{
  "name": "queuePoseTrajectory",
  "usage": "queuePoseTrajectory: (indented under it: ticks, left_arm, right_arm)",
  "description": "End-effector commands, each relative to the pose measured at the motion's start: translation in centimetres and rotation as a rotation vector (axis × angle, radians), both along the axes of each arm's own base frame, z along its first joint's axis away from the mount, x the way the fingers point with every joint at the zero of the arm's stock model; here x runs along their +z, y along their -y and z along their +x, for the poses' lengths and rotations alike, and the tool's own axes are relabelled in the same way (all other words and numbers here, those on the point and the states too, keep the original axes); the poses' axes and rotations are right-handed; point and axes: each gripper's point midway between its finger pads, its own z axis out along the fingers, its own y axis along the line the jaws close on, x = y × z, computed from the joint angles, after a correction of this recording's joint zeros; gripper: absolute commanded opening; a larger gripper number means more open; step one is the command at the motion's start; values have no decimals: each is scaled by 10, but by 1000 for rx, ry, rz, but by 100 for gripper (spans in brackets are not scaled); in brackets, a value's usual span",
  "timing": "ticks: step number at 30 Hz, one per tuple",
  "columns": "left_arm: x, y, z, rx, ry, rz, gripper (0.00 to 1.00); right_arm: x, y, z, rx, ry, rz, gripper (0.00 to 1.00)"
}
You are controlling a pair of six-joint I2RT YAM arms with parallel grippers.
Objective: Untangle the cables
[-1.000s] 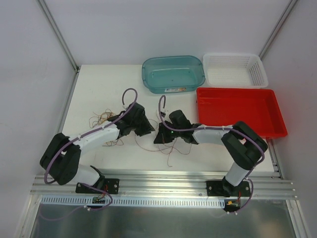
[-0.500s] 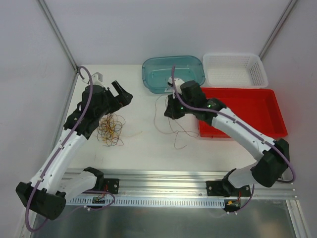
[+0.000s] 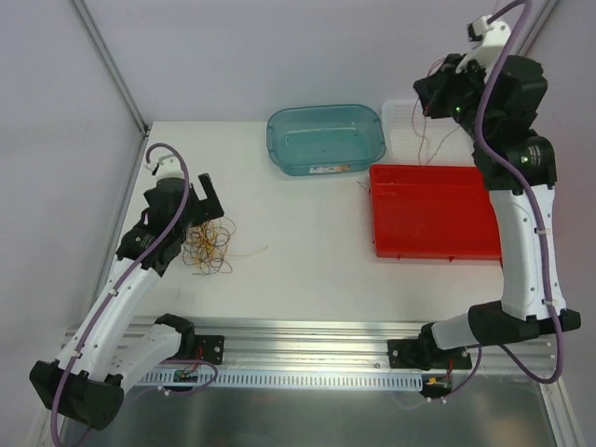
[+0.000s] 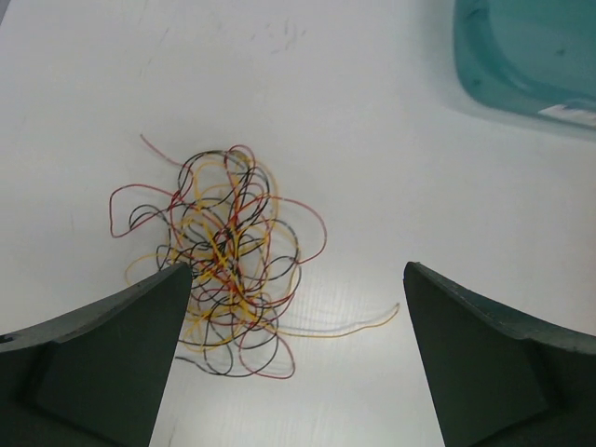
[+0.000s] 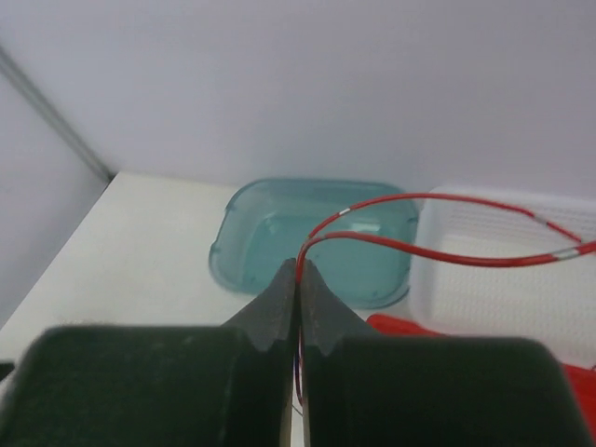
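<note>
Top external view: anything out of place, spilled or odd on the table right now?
Nothing spilled or damaged. The one mess is the cable tangle, knotted on the left below the open left claw. The right claw, shut on a red cable, sits high near the white basket, the strand looping free.

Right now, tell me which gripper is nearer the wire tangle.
Left. The left gripper hangs open directly above the tangle; the right gripper is raised far away by the white basket, shut on a red wire.
</note>
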Motion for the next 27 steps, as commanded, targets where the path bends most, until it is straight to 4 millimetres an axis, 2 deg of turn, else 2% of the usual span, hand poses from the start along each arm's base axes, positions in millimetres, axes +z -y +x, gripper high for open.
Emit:
queuePoseTrajectory:
  ticks: [1,2,3,4,6,7,9,10,11,13,14,17,18,20,21,24,25,27]
  left_arm:
    - [-25,-16,-2,34,-67,94,99]
    - [-31,-15,-2,27,-84,96,99]
    - [-33,-14,-1,21,-95,97,99]
    - [-33,-14,0,16,-96,102,99]
    - [-37,-16,1,21,-109,113,99]
    - [-38,-17,1,24,-114,117,99]
    - [-45,-17,2,16,-135,122,99]
    - [-48,-18,2,13,-147,131,99]
    - [-52,-17,3,10,-160,136,99]
    - [-55,-17,3,7,-172,143,99]
    - [-58,-17,4,6,-180,145,99]
    - [-63,-18,5,5,-202,158,99]
    - [-65,-19,5,11,-208,166,99]
    - [-68,-20,6,11,-220,174,99]
    - [-69,-21,6,12,-225,175,99]
    - [-74,-19,7,6,-240,177,99]
    - [-75,-19,8,2,-247,178,99]
    - [-76,-18,8,-4,-248,176,99]
  right_arm:
    - [27,26,39,-65,99,56,1]
    - [30,40,49,-96,112,71,1]
    - [37,45,57,-108,142,83,1]
    - [28,57,78,-137,129,91,1]
    - [33,63,98,-127,164,128,1]
    - [20,72,119,-144,148,132,1]
    - [28,77,137,-134,189,150,1]
    - [26,80,147,-135,194,150,1]
    - [13,89,169,-145,178,152,1]
    - [1,100,190,-160,169,173,1]
    - [-20,105,208,-171,136,178,1]
    - [-56,124,236,-207,96,191,1]
    - [-88,128,253,-220,42,192,1]
    - [-123,143,268,-259,-15,189,1]
    - [-150,149,277,-279,-56,182,3]
    - [-207,166,291,-325,-157,178,24]
    - [-215,174,291,-337,-178,188,42]
    - [-227,181,289,-343,-216,216,57]
